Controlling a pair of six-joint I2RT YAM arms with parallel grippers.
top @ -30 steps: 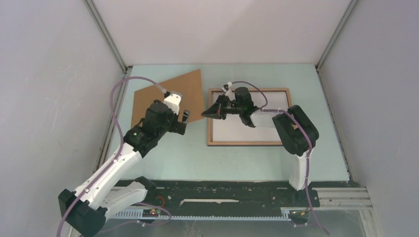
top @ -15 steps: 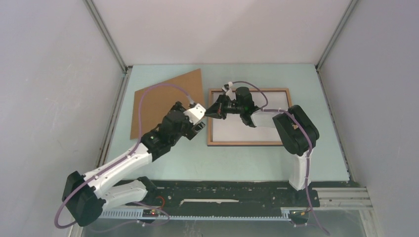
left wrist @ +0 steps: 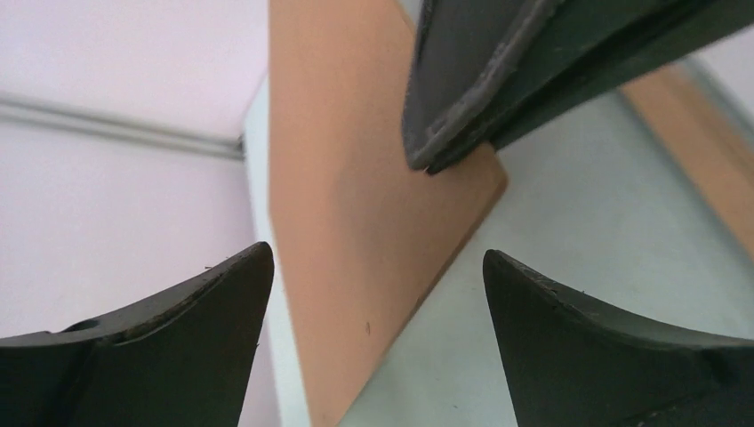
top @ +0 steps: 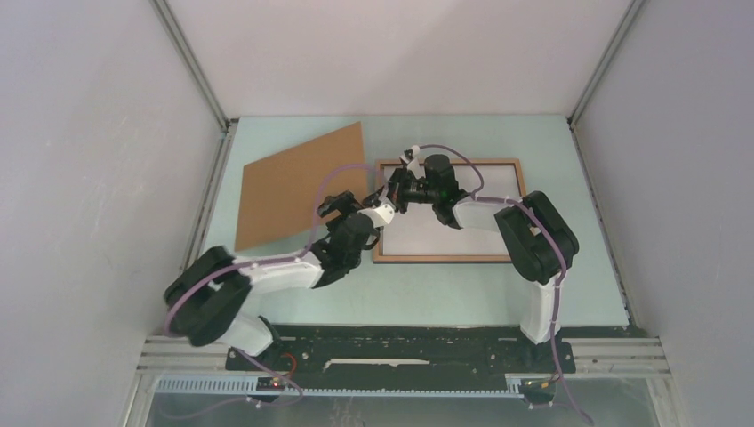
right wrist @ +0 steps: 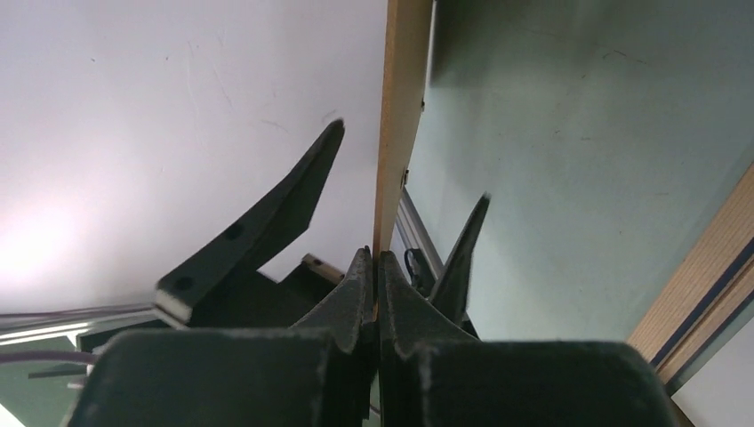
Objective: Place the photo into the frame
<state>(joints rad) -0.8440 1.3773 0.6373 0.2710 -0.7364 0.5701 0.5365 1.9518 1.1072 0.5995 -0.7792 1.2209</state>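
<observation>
Brown backing board [top: 293,182] is caught at its near corner by the right gripper [top: 388,195], whose jaws are pressed fully together on the thin edge. From that wrist the sheet runs edge-on straight out from the fingertips. The left gripper [left wrist: 375,256] stands spread wide with nothing in it. Its two fingers straddle the same corner without touching it, and the right gripper's dark tips sit just ahead of them and above. The frame [top: 445,259] lies flat on the pale green table [top: 427,294], light wood face up, directly under the right gripper's wrist and just beside the left gripper's outer finger. The photo [top: 418,236] appears to be the white sheet filling the frame, plain side up, behind the right gripper's fingertips and partly hidden by that arm.
</observation>
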